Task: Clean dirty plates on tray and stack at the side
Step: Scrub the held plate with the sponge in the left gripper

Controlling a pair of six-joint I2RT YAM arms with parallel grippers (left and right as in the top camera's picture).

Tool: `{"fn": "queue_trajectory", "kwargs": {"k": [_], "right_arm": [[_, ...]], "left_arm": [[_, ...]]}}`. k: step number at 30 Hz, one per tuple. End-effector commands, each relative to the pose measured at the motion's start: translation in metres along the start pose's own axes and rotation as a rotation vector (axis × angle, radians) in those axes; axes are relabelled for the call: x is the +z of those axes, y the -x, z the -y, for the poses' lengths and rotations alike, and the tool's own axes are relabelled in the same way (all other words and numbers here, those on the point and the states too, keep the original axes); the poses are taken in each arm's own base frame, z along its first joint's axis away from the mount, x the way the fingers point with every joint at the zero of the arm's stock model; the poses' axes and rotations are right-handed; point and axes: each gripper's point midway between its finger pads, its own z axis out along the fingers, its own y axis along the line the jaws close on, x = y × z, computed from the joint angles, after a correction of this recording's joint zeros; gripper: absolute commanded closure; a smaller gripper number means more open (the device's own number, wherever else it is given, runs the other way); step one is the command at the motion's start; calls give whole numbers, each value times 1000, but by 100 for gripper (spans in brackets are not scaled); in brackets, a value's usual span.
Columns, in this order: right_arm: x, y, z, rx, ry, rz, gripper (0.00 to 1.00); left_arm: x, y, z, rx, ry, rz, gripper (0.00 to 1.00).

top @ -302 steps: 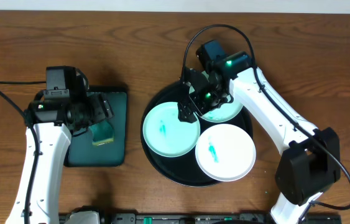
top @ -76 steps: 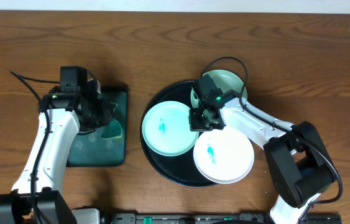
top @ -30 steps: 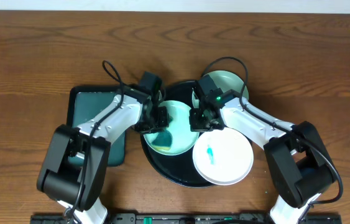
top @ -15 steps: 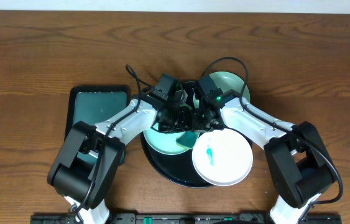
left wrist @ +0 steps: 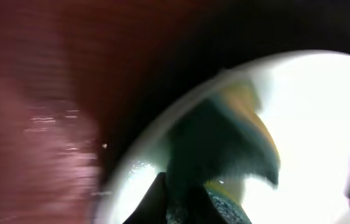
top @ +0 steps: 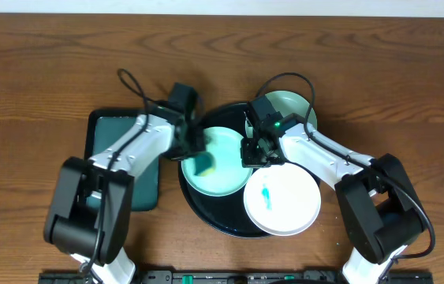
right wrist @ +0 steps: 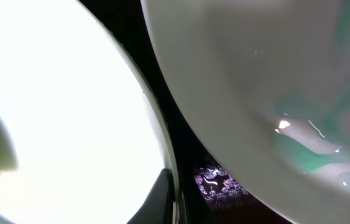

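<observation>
Pressed a yellow-green sponge, pinched tight in the left end effector, onto the pale mint-green round plate lying in the large round glossy black tray, and clamped that plate's right rim in the closed right end effector, beside a teal-smeared white round plate.

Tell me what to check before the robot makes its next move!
1. Sponge sits on the mint plate: ok.
2. Left pincer is shut on the sponge: ok.
3. Right pincer is shut on the mint plate's rim to steady it: ok.
4. Mint plate is wiped clean: cannot tell, the sponge covers part of it.
5. White plate is clean: not ok, a teal smear shows on it.
</observation>
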Motion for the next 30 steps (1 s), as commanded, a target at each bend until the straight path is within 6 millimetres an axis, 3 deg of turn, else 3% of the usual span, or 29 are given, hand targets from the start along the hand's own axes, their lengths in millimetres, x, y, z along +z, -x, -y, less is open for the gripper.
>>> {"fn": "queue_trajectory", "kwargs": {"k": [1,4,6,9,13,17,24,27,30], "right_arm": [[8,-14,5,10,-8,-54,99],[8,-13,4,10,-6,-50,99],[8,-12,4,8,-3,-45,99],[8,-10,3,7,1,-38,99],[8,-9,2,6,3,-36,99],[8,-9,2,6,3,-37,99],[8,-11,2,8,3,-43,99],[8,-11,2,8,3,-44,99],[8,-13,3,9,0,-51,99]], "left_arm": [[5,11,-91,-17,411,75,93],[6,3,-86,11,412,50,93],[11,-9,-70,55,349,-6,93],[21,-43,-21,141,124,-152,93],[19,-85,40,227,-144,-297,93],[15,-108,80,297,-279,-345,93],[23,-112,105,304,-324,-318,93],[37,-103,108,262,-330,-304,93],[65,-89,98,161,-318,-307,93]]}}
